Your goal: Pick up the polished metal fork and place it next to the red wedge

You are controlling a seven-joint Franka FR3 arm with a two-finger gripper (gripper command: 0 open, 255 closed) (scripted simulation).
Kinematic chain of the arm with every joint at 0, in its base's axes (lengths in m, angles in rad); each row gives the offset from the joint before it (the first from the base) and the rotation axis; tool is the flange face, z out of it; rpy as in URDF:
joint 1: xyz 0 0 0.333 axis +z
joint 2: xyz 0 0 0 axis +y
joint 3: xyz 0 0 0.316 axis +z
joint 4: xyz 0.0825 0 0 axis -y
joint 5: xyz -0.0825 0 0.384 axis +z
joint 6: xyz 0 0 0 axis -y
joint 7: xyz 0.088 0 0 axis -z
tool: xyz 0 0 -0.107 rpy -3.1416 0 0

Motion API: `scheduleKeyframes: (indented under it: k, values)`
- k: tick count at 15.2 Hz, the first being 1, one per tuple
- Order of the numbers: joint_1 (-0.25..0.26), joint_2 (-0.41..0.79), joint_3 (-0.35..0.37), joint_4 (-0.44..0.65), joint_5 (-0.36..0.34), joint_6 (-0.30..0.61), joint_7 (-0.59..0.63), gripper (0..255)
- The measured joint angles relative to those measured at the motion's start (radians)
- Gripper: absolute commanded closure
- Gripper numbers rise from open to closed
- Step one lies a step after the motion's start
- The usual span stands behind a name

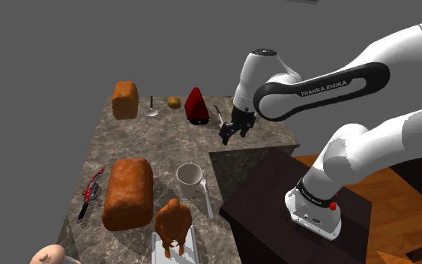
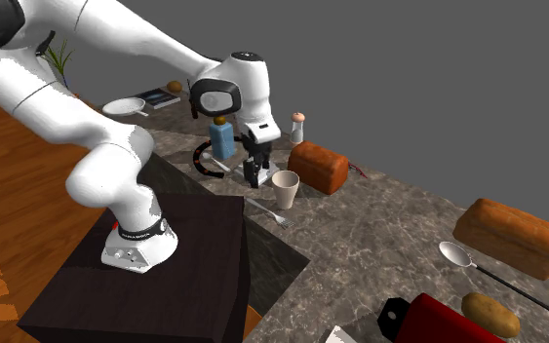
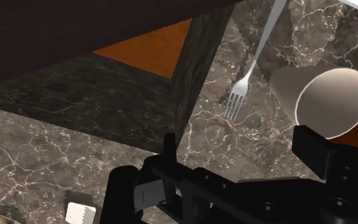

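Stone, metal and wood as we see them

We find the fork (image 3: pixel 250 76) bright, smooth metal with a polished sheen, and the countertop (image 3: pixel 56 165) dark marbled stone, veined in white and faintly glossy. The cup (image 3: pixel 327 95) looks matt and pale to us, the floor (image 1: pixel 404 210) warm grained wood, the stand (image 2: pixel 165 283) a dull near-black, the arm (image 1: pixel 396 60) smooth glossy white, the gripper (image 1: pixel 229 137) flat black, the wedge (image 1: pixel 196 105) a smooth red.
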Motion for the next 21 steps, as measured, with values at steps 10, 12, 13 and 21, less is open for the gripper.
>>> scheduleKeyframes:
  k: [10, 12, 13, 21]
  values:
    - [-0.148, 0.467, 0.257, 0.008, -0.137, 0.459, 0.443, 0]
    - [-0.2, 0.582, 0.29, 0.038, -0.305, 0.524, 0.626, 0]
    - [-0.211, 0.642, 0.279, 0.058, -0.42, 0.555, 0.742, 0]
    - [0.029, 0.972, -0.026, 0.218, -0.971, 0.666, 1.307, 0]
